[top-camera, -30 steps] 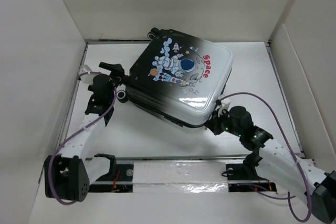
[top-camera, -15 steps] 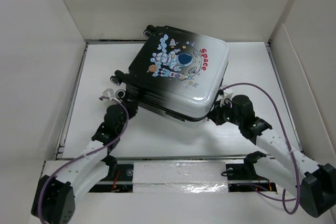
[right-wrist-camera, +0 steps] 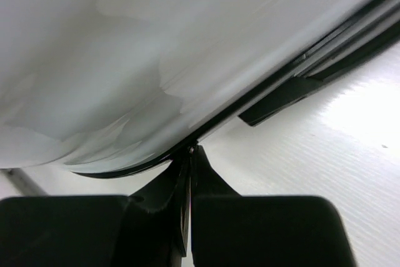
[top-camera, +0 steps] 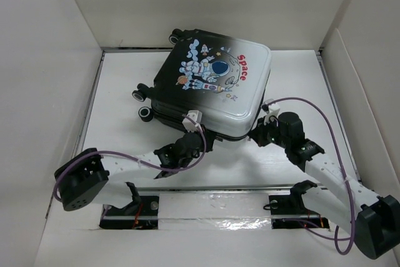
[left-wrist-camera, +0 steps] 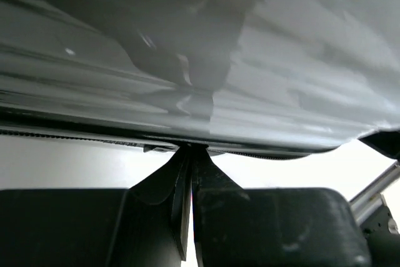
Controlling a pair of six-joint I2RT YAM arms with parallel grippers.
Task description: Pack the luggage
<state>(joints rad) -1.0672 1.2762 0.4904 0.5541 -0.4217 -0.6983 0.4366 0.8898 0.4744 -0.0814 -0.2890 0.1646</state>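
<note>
The luggage (top-camera: 212,89) lies flat and closed on the white table, astronaut picture and red "Space" lettering facing up, its black wheels (top-camera: 139,95) at the left. My left gripper (top-camera: 205,138) is shut, with its tips against the zipper seam on the near edge; the left wrist view shows the grey shell (left-wrist-camera: 250,60) just above the tips (left-wrist-camera: 190,148). At the near right corner my right gripper (top-camera: 254,136) is also shut. Its tips (right-wrist-camera: 190,149) touch the dark zipper line under the white shell (right-wrist-camera: 125,60). Whether either pinches a zipper pull is hidden.
White walls (top-camera: 50,92) close in the table on the left, back and right. A taped white strip (top-camera: 212,207) runs along the near edge between the arm bases. The right arm's purple cable (top-camera: 312,107) loops beside the suitcase.
The left arm swung from the wheel side round to the suitcase's near edge and its gripper went from open to shut. The suitcase shifted slightly backward. The right gripper stayed shut at the corner.
</note>
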